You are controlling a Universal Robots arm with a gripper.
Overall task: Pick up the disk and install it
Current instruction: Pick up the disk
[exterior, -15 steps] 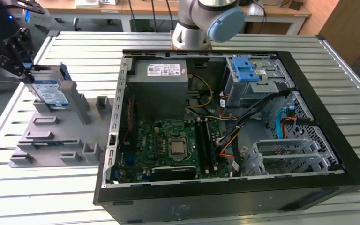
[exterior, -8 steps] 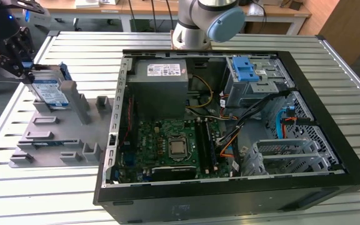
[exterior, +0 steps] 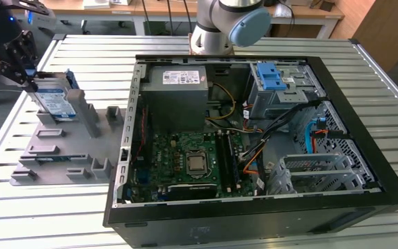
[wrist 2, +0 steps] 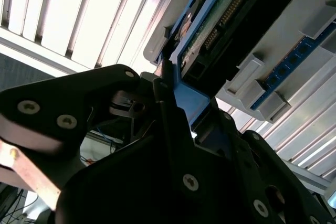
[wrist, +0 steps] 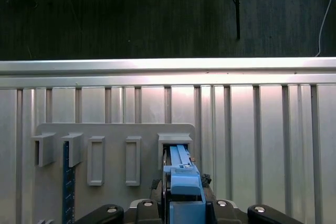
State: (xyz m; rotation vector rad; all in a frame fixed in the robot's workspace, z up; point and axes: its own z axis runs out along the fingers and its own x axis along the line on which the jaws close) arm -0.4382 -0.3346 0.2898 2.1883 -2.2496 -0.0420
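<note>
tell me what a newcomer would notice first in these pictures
The big open computer case lies mid-table in the exterior view, its green motherboard laid bare. At that view's left, the gripper grips the disk by its blue frame, the disk standing on edge in a grey slotted holder.

The arm (exterior: 216,21) is built of smooth silver-grey tubes, and its joint carries a round light-blue cap (exterior: 249,26). The gripper (exterior: 27,80) is matt black, made of angular linked plates. In the second wrist view these plates have rounded corners and bright silver screw heads (wrist 2: 189,182) sunk into them, and a bare copper-toned metal strip (wrist 2: 23,169) runs beside the housing. In the first wrist view more silver screws (wrist: 108,211) dot the black body.
</note>
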